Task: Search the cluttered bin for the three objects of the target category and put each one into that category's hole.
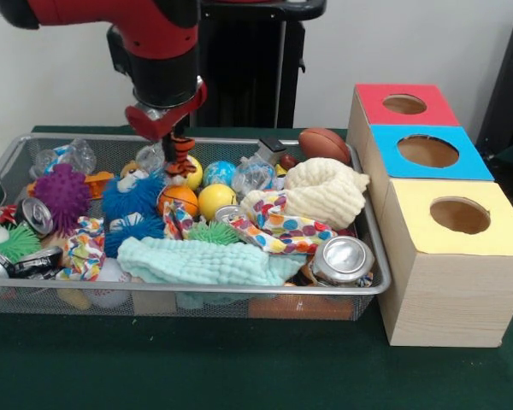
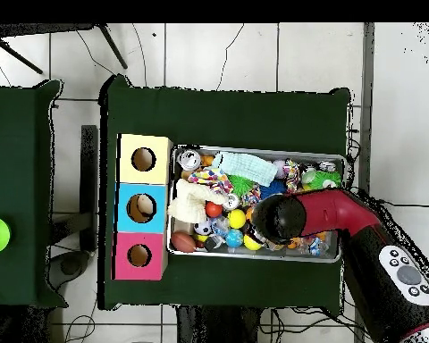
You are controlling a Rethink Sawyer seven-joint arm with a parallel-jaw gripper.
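Observation:
The silver wire-mesh bin (image 1: 197, 291) is full of clutter; it also shows in the overhead view (image 2: 254, 150). My gripper (image 1: 178, 141) hangs over the bin's far middle. It is shut on the tiger-striped orange and black toy (image 1: 182, 156), which hangs upright just above the balls. In the overhead view the arm (image 2: 285, 219) hides the gripper and the toy. I cannot pick out the other two toy animals. The red-ringed hole (image 1: 404, 104) is in the farthest box to the right of the bin; it also shows in the overhead view (image 2: 139, 255).
The blue-ringed hole (image 1: 427, 151) and the yellow-ringed hole (image 1: 459, 215) sit nearer. In the bin lie an orange toy basketball (image 1: 179, 199), a blue fuzzy ball (image 1: 132, 198), a purple spiky ball (image 1: 61, 195), a cream cloth (image 1: 325, 192), a mint cloth (image 1: 205, 260) and a can (image 1: 342, 259).

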